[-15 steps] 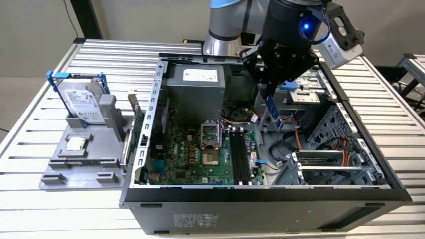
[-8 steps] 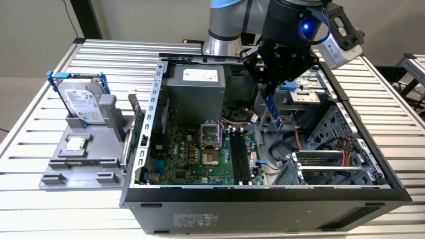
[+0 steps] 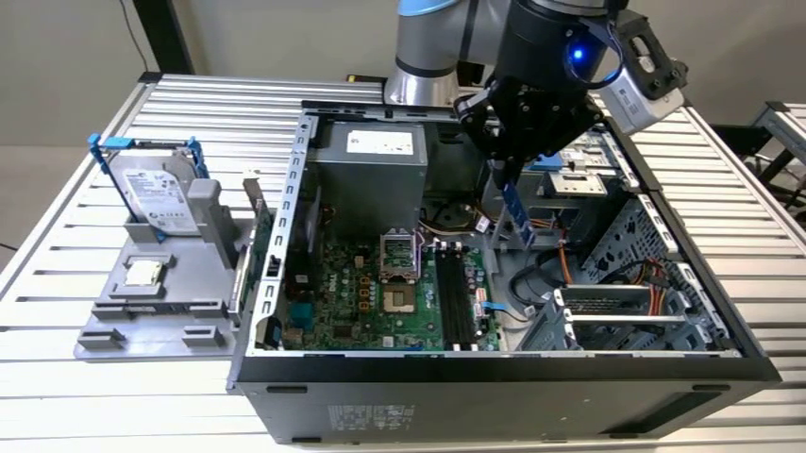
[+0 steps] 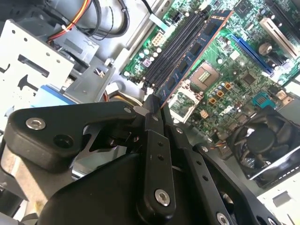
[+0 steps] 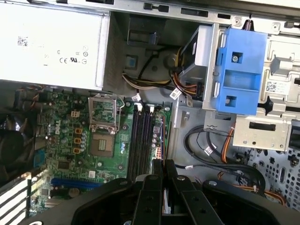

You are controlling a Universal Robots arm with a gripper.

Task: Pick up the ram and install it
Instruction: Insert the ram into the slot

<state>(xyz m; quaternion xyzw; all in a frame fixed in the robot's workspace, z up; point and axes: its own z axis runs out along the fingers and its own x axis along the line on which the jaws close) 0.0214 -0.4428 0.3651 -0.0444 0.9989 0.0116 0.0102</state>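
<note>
Exterior view: I am watching the gripper clamping the ram by one end, long axis reaching out roughly level inside the computer case, with the memory slots lying lower, toward the exterior view's left. Second wrist view: the ram is reaching out from the gripper alongside the memory slots. First wrist view: the fingers are hovering near the slots' end.

On the slatted metal table an open computer case lay on its side. At the exterior view's left stood a grey holder — a hard drive in a blue frame stood upright in it, with a small square chip lying flat near it. Inside the case sat a silver power supply, a blue bracket and a black fan.
</note>
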